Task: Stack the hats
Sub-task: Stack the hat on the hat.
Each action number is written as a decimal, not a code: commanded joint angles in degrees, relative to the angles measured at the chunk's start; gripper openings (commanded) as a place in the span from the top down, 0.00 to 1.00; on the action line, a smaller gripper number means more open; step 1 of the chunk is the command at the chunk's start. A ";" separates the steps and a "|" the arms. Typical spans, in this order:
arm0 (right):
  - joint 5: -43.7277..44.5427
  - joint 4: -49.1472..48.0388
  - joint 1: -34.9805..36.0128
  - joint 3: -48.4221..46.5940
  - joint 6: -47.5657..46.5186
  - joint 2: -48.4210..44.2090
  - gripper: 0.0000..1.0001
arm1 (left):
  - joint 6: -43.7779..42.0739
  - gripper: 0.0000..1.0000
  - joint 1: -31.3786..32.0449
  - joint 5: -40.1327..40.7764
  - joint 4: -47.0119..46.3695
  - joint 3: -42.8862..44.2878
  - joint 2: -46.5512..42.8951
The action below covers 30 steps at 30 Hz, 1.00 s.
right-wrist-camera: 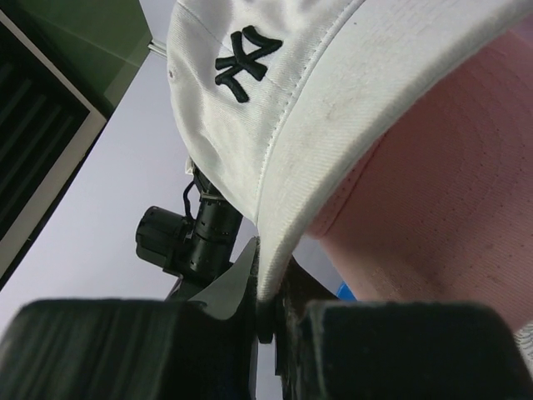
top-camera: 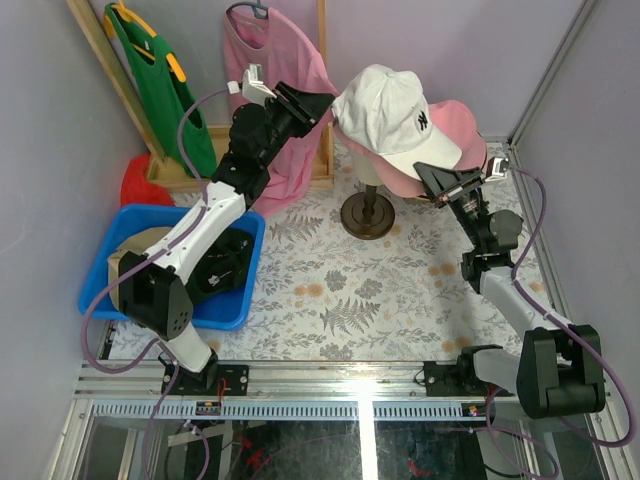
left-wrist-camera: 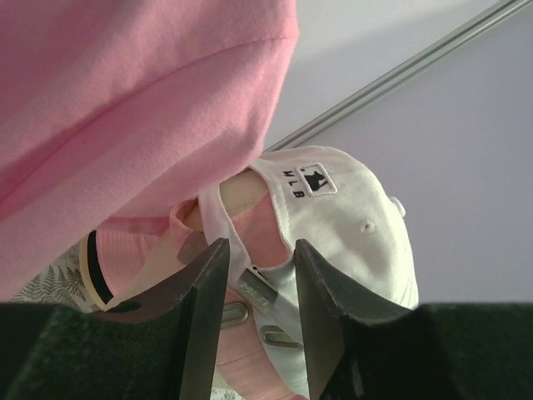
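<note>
A cream-white cap with dark lettering (top-camera: pixel 385 110) sits on top of pink hats on a mannequin head at the back right. A pink cap's brim (top-camera: pixel 462 125) sticks out beneath it, with more pink fabric (top-camera: pixel 400 182) lower down. My right gripper (top-camera: pixel 437 178) is shut on the white cap's brim edge (right-wrist-camera: pixel 283 242), with the pink cap (right-wrist-camera: pixel 433 200) beside it. My left gripper (top-camera: pixel 325 105) is open at the back of the white cap (left-wrist-camera: pixel 350 225), its fingers either side of the rear strap (left-wrist-camera: pixel 254 279). I cannot make out the dark green cap.
The head stands on a dark round base (top-camera: pixel 367 215). A pink shirt (top-camera: pixel 270 60) and a green bag (top-camera: pixel 160 80) hang on a wooden rack behind the left arm. A blue bin (top-camera: pixel 240 300) holding tan and dark things sits at the left, with a red item (top-camera: pixel 145 185) behind it.
</note>
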<state>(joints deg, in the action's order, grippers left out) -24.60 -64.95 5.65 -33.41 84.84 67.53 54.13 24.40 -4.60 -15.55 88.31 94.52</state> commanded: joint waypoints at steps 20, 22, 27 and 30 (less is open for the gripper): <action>-4.29 23.77 0.52 -3.62 -7.93 1.64 1.00 | -1.77 0.57 -1.64 3.75 -6.00 5.33 6.71; -5.35 28.02 0.44 -6.21 -9.36 2.53 1.00 | -2.13 0.57 -1.66 1.74 -6.24 6.27 8.04; -8.74 37.49 -0.42 -13.55 -13.92 5.61 1.00 | -2.42 0.57 -1.63 -1.01 -6.12 6.87 9.72; -10.95 41.13 -2.06 -15.33 -14.90 6.36 1.00 | -2.84 0.56 -1.62 -2.43 -6.83 6.27 9.95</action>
<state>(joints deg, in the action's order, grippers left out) -29.89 -40.73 4.95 -47.05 75.68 71.33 53.43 22.50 -2.83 -18.96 93.93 103.94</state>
